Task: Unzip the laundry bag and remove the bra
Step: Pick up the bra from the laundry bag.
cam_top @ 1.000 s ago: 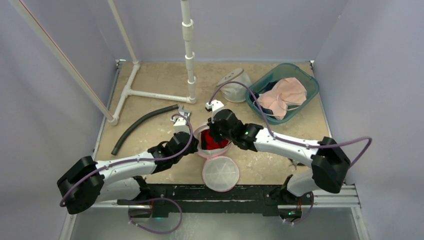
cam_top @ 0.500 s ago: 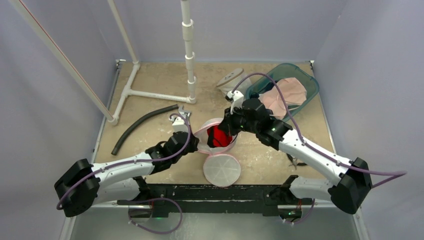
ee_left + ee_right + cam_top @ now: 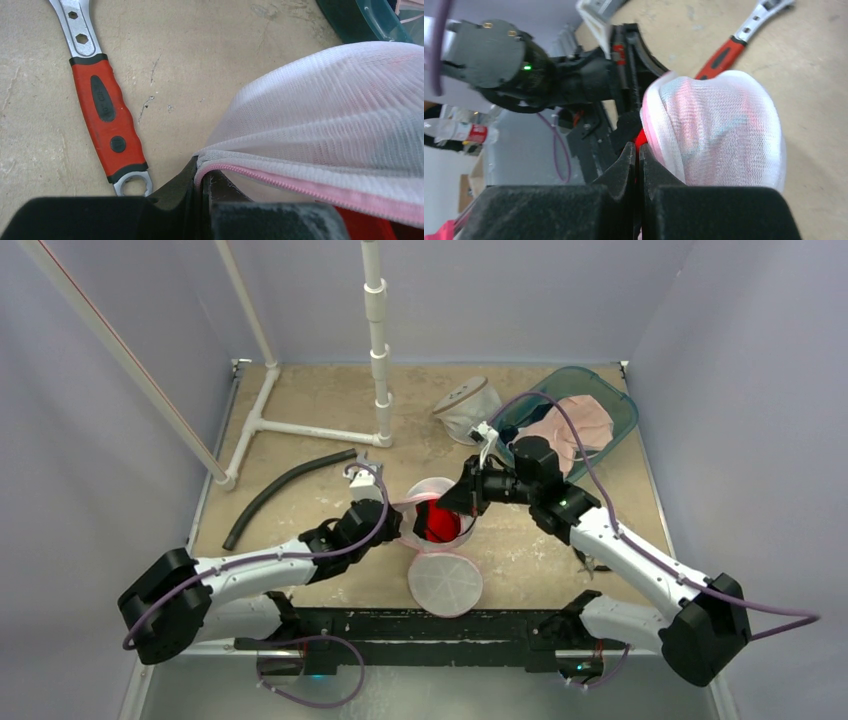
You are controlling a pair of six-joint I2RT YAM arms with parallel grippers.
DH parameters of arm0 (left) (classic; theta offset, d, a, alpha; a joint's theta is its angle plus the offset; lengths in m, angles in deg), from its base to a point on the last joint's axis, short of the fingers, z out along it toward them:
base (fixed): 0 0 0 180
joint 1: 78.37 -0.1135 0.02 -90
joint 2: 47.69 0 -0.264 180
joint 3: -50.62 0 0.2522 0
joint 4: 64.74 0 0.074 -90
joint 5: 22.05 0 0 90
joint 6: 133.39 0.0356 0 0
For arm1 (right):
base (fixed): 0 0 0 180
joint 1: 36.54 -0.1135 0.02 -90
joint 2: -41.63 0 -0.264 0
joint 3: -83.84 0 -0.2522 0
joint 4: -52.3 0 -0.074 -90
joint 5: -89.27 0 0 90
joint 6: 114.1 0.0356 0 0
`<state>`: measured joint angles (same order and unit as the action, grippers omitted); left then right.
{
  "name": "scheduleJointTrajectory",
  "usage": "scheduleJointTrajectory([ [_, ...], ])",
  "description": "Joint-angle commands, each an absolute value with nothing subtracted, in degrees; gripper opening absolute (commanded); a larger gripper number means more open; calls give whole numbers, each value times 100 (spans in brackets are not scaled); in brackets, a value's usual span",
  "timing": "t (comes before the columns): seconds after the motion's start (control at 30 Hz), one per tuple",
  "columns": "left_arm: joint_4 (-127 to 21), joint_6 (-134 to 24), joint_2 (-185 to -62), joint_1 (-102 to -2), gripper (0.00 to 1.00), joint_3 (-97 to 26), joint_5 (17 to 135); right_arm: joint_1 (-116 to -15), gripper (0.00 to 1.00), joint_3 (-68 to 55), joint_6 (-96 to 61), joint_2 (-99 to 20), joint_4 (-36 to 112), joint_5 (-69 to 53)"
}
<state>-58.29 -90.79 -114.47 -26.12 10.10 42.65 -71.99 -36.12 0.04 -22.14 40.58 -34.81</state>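
The left claw (image 3: 200,172) pinches the mesh laundry bag (image 3: 325,110) rim; it should hold firm while the right claw (image 3: 637,150), closed on the red bra (image 3: 440,524), pulls out slowly.

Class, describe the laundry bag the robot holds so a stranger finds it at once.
From the white pipe stand, come toward the arms. The laundry bag is pinched by the left gripper. Unlike the grey mesh bag by the teal basket, it shows pink trim and red inside.
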Motion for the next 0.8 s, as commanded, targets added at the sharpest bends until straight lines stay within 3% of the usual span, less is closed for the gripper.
scheduleJointTrajectory([
  [0.0,-6065,-9053,-11612,-2621,0,887,4200,-7115,0,-3612,533,-2066,4985,-4720],
  [0.27,-6118,-9022,-11950,-2625,0,809,4202,-6930,0,-3579,1231,-1924,5724,-5355],
  [0.77,-6052,-9017,-11857,-2623,0,891,4180,-6636,0,-3674,2040,-1345,6755,-5270],
])
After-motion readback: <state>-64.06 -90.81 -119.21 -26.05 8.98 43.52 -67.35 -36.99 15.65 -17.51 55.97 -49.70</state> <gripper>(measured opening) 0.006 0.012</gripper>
